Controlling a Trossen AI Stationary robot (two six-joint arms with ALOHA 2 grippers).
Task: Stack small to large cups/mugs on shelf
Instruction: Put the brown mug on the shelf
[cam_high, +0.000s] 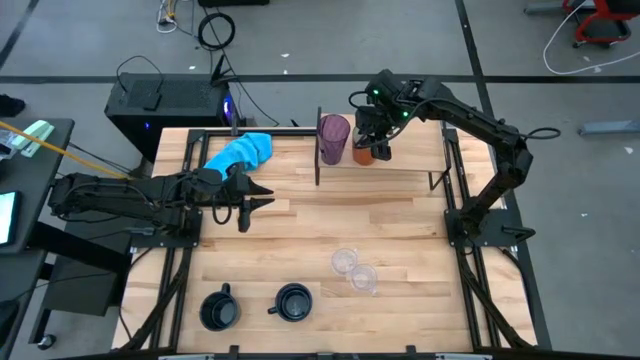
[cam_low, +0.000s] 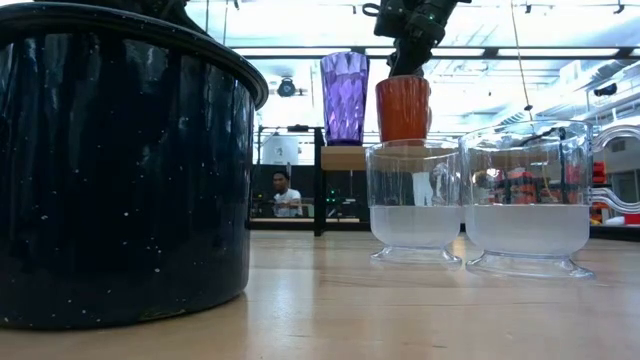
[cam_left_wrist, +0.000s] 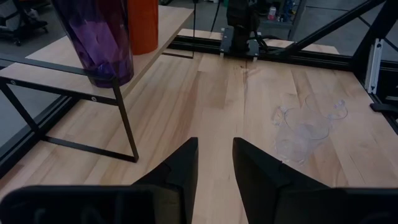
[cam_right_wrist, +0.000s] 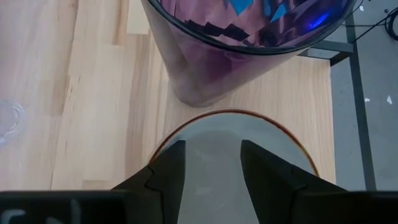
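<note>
The purple tumbler (cam_high: 333, 138) and the orange mug (cam_high: 364, 155) stand side by side on their bases at the left end of the wooden shelf (cam_high: 410, 158). My right gripper (cam_right_wrist: 211, 146) is open right above the mug's white inside (cam_right_wrist: 214, 127), pointing down. It also shows in the low view (cam_low: 408, 55). Two clear cups (cam_high: 353, 270) stand mid-table. Two black mugs (cam_high: 219, 309) (cam_high: 292, 301) stand near the front edge. My left gripper (cam_high: 266, 200) is open and empty, level over the table's left part. My right gripper's open fingers (cam_right_wrist: 171, 165) stand over the orange mug's mouth, coming from above. I cannot tell whether they touch its rim (cam_right_wrist: 230, 112). The mug stands upright on the shelf board.
A bright blue cloth (cam_high: 243, 152) lies at the table's far left, behind my left gripper. The shelf's dark side frames (cam_high: 319, 150) stand at either end, and the board to the right of the mug is bare. One black mug (cam_low: 120, 170) fills the low view's left.
</note>
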